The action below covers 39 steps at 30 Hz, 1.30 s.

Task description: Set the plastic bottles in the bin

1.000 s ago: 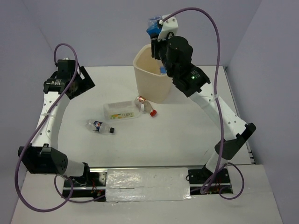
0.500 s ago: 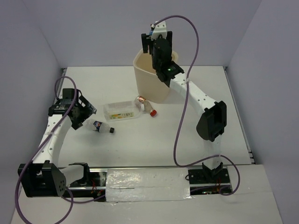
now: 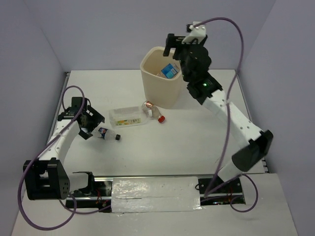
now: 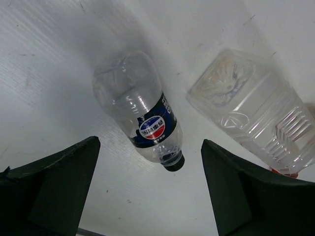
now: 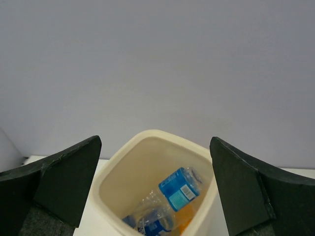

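Top: bin (image 3: 160, 91) far centre; boxy bottle (image 3: 129, 116), red-capped bottle (image 3: 153, 111) lying before it. Left wrist: left gripper (image 4: 150, 142) wide, empty, over dark-capped bottle (image 4: 140, 118). Right wrist: right gripper (image 5: 156, 140) wide, empty, above bin; blue-labelled bottles (image 5: 179, 188) inside.

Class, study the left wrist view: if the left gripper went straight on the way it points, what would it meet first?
Most likely the clear plastic bottle with the blue label and dark cap, lying on the white table in line with the open left gripper. The depth is hard to judge.
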{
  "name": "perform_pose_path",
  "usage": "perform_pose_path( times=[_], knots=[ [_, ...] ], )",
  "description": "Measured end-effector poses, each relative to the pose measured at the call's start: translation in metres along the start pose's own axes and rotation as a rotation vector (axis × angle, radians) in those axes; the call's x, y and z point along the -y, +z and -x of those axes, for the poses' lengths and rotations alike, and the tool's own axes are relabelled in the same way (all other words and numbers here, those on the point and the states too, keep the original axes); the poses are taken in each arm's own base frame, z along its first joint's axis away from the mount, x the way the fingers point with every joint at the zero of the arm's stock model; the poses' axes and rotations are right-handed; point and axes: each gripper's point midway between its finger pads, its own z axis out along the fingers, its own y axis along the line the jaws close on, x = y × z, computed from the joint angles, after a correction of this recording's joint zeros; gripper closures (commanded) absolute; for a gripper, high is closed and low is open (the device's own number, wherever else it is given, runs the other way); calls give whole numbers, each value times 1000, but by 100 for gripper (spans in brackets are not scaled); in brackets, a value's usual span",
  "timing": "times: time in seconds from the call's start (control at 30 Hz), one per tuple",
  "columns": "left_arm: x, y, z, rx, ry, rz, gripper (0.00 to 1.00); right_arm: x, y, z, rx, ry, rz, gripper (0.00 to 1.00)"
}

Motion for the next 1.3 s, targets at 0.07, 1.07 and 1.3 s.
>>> perform_pose_path(
  times=[0.07, 1.07, 1.3],
  knots=[
    [0, 7, -2, -10, -8, 1, 2, 11, -26, 23, 30, 39, 12, 2],
    [107, -86, 100, 287, -12, -296, 62, 79, -165, 38, 3, 141, 18, 1],
    [244, -228, 139, 516, 171, -684, 63, 88, -192, 54, 16, 223, 34, 2]
  ],
)
